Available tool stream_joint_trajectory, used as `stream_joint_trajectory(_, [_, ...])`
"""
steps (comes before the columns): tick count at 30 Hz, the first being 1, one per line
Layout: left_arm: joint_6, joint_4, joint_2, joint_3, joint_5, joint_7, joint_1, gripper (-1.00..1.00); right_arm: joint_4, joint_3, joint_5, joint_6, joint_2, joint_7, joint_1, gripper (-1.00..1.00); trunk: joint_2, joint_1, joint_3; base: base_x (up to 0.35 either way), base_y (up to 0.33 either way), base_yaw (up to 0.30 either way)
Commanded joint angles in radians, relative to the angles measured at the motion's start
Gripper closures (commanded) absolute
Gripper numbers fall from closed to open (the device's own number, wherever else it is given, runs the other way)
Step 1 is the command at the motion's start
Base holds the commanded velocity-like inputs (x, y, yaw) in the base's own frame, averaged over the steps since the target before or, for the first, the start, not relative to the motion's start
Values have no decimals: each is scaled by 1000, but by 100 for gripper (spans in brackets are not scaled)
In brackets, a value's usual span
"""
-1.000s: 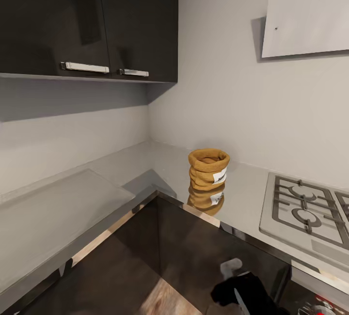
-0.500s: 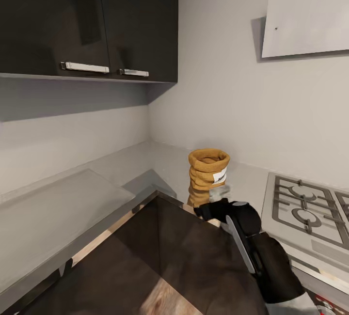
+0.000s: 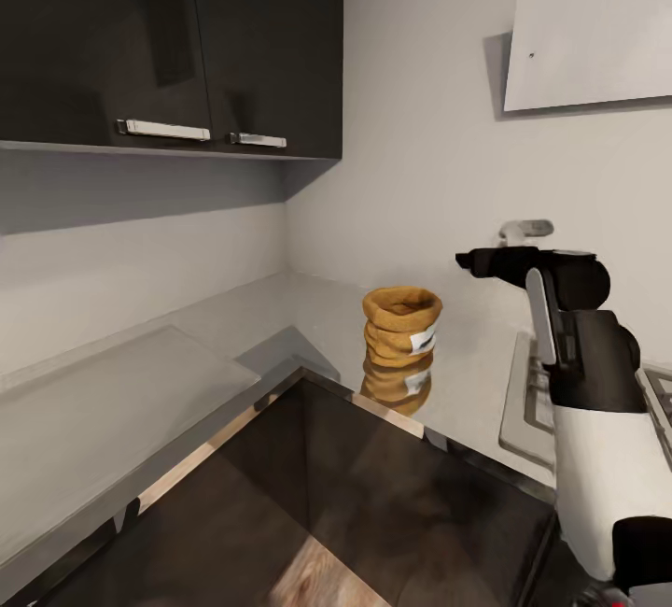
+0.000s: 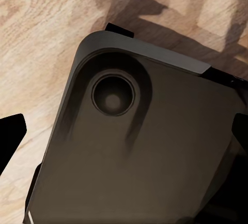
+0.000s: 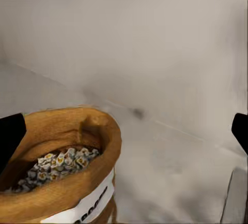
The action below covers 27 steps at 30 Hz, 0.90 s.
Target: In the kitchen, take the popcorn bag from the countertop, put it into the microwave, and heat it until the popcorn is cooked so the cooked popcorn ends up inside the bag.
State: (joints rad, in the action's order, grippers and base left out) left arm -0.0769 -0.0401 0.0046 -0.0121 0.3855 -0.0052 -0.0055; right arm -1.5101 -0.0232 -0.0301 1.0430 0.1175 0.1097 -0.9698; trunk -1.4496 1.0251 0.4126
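Now | popcorn bag [image 3: 401, 326] on countertop [image 3: 467, 374] | right jaws wide, above-right, apart | left jaws wide

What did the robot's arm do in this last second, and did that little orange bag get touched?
The right arm rose from below the countertop edge, passed in front of the popcorn bag, and now holds the right gripper raised to the bag's right, above its rim. The fingertips are spread and nothing is held. The bag stands in the same spot, upright, kernels inside. Cabinets, hob and hood are unchanged.
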Motion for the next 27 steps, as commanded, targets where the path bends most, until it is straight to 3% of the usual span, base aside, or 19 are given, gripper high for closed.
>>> stream_joint_trajectory(1, [-3,0,0,-2,5,-1,-1,-100,19,-3,0,4,13,6,-24,-100,-1,0,1,0,0,0])
stream_joint_trajectory(4, [-3,1,0,-2,5,0,-1,-100,150,-7,0,4,41,6,-112,-100,-1,0,1,0,0,0])
stream_joint_trajectory(7, [-3,1,0,-2,5,0,-1,-100,526,-4,-1,4,40,3,-311,-100,-1,0,1,0,0,0])
stream_joint_trajectory(9, [-3,2,0,-2,6,0,-1,-100,730,-2,-2,4,36,0,-413,-100,-1,0,1,0,0,0])
stream_joint_trajectory(11, [-3,1,0,-2,5,0,-1,-100,921,-2,-4,4,34,2,-486,-100,-1,0,1,0,0,0])
stream_joint_trajectory(12, [-3,1,0,-2,5,0,-1,-100,967,-2,1,4,33,7,-499,-100,-1,0,1,0,0,0])
stream_joint_trajectory(16, [-4,1,0,-2,5,0,-1,-100,1008,-1,8,4,32,13,-513,-100,-1,0,1,0,0,0])
stream_joint_trajectory(27, [-4,0,-3,1,5,0,-1,-100,989,-1,9,4,31,15,-521,-100,-1,0,1,0,0,0])
